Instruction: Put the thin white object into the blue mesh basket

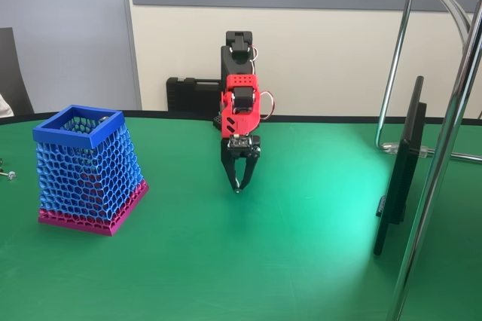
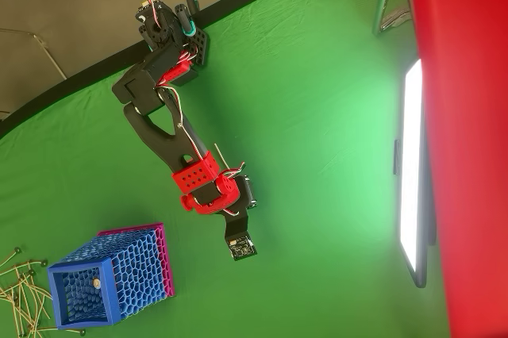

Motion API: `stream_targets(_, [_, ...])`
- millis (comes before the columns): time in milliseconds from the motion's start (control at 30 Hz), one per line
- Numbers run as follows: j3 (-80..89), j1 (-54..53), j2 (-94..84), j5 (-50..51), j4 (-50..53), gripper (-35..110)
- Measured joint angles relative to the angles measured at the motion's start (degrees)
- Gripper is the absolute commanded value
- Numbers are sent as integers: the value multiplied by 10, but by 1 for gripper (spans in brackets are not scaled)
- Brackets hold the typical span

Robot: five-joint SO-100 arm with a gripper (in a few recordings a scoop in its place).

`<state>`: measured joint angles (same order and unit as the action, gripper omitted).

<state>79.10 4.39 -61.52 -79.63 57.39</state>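
The blue mesh basket (image 1: 86, 170) stands upright on the green table at the left, well left of the arm. In the overhead view the blue mesh basket (image 2: 111, 278) sits at the lower left with a small pale bit (image 2: 96, 282) inside it. Several thin white strands (image 2: 22, 286) with dark ring ends lie scattered just left of the basket. My gripper (image 1: 238, 187) points straight down at the table's middle, tips together just above the cloth. I see something small between the fingers. From above, the wrist (image 2: 248, 198) hides the fingers.
A dark flat screen (image 1: 399, 170) stands on edge at the right, beside chrome stand poles (image 1: 444, 148). A black case (image 1: 192, 95) sits behind the arm's base. Small metal bits (image 1: 6, 174) lie at the far left edge. A red blurred bar (image 2: 468, 147) covers the overhead view's right side.
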Motion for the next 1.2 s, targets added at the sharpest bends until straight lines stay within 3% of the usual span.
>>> stream_targets(433, [-99,-83,-134,76,-48,1])
stream_targets(767, [-252,-178,-200,10,-121,1])
stream_targets(1200, [-285,-267,-204,-76,-266,1])
